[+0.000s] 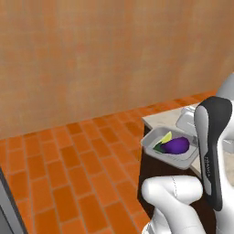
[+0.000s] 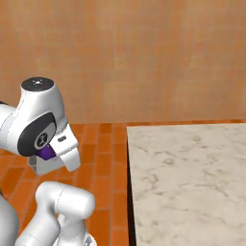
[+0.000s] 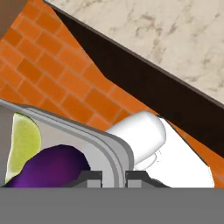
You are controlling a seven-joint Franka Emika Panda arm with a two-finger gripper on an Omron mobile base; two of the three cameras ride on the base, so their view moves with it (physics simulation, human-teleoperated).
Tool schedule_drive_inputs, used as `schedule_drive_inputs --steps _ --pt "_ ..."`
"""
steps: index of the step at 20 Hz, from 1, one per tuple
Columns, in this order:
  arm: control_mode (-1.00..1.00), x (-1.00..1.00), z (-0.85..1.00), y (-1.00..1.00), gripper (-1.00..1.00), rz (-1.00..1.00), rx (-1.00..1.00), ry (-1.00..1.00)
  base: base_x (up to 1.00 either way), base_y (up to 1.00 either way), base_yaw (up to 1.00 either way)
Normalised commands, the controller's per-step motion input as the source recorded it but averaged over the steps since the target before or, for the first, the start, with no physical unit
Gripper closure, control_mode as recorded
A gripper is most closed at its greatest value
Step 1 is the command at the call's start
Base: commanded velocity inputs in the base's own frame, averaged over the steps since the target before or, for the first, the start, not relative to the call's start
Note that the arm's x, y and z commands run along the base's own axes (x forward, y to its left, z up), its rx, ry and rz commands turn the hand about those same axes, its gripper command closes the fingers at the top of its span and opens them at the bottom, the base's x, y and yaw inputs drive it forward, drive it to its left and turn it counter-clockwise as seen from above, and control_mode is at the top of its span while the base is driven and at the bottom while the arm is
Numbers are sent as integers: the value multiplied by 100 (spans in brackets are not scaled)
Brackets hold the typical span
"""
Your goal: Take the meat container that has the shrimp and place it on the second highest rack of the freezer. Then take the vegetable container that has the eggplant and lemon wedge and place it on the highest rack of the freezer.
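1. An orange brick floor (image 1: pixel 68 160) and tan wall (image 1: pixel 114 55) are seen.
2. A marble counter (image 2: pixel 192 178) is shown, its corner near the arm.
3. The vegetable container (image 1: pixel 155 137) with eggplant (image 1: pixel 177 145) and lemon wedge (image 1: pixel 166 136) is clamped at its rim by the gripper (image 3: pixel 113 177), above the floor.

Smooth grey metal-look vegetable container (image 1: pixel 155 138)

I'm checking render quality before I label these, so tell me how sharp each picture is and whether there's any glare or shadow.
Left base view: soft and blurry, the tray with eggplant and lemon wedge has fuzzy edges, no glare. Right base view: even flat light, counter marbling clear, dark shadow along its left edge. Hand view: sharpest on the brick floor, tray rim very close, gripper at the bottom.
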Motion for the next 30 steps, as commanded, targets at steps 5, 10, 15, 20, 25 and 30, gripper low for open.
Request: schedule_drive_inputs --steps 5,10,15,20,25,30 --pt "100 0 0 0 100 0 0 0 100 0 0" --pt "100 0 0 0 100 0 0 0 100 0 0" --pt "100 0 0 0 100 0 0 0 100 0 0" --pt "100 0 0 0 100 0 0 0 59 17 39" --pt "100 0 0 0 100 0 0 0 11 9 88" --pt "100 0 0 0 100 0 0 0 7 -13 83"
